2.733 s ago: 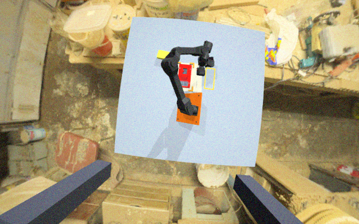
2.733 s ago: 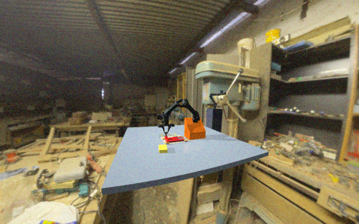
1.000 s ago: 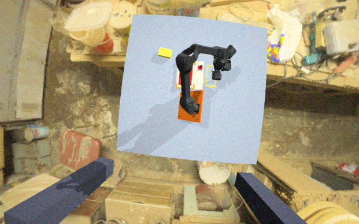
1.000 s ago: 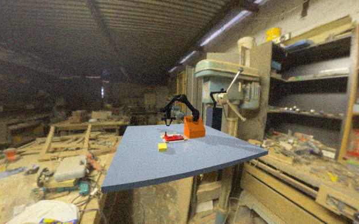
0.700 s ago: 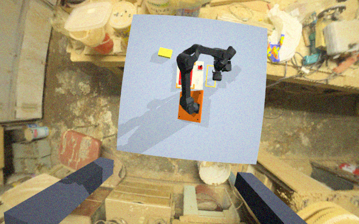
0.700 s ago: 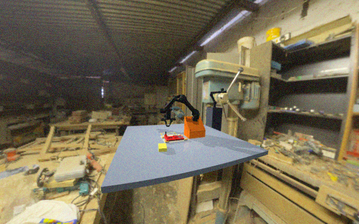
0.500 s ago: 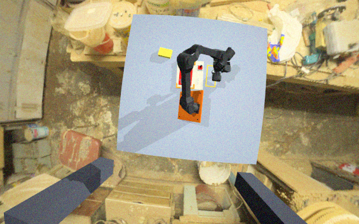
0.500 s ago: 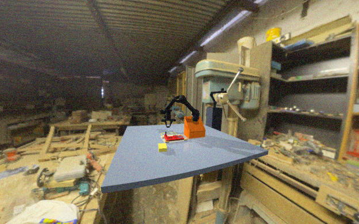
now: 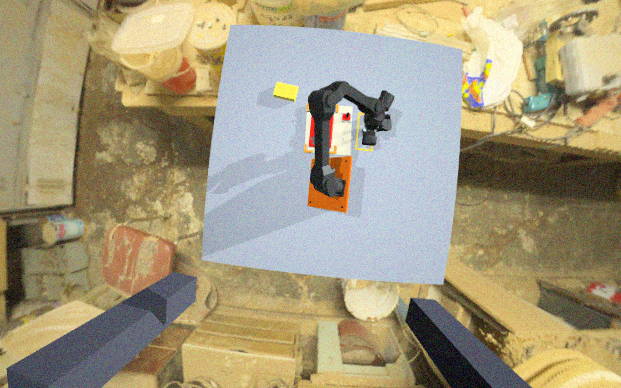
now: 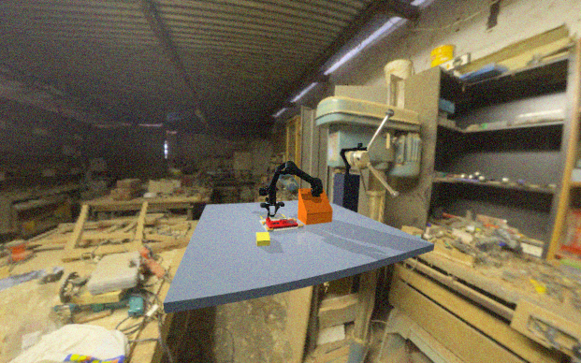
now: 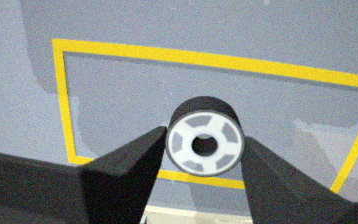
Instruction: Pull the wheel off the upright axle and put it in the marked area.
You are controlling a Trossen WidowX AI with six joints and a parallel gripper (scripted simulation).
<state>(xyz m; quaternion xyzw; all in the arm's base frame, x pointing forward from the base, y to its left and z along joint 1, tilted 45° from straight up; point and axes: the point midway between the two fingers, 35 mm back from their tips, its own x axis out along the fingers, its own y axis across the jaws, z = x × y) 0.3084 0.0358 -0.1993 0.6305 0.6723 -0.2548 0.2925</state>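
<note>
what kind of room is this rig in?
Looks like a cluttered woodworking shop. A drill press stands behind the blue table, wooden shelving lines the wall, and timber and power tools litter the floor. The claw holds the wheel.

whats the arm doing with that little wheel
The gripper is shut on a small grey wheel with a dark tyre, already off its axle, and holds it over the yellow-outlined area on the blue table. In the wrist view the wheel sits near the outline's near edge. It has not been set down or released yet.
</note>
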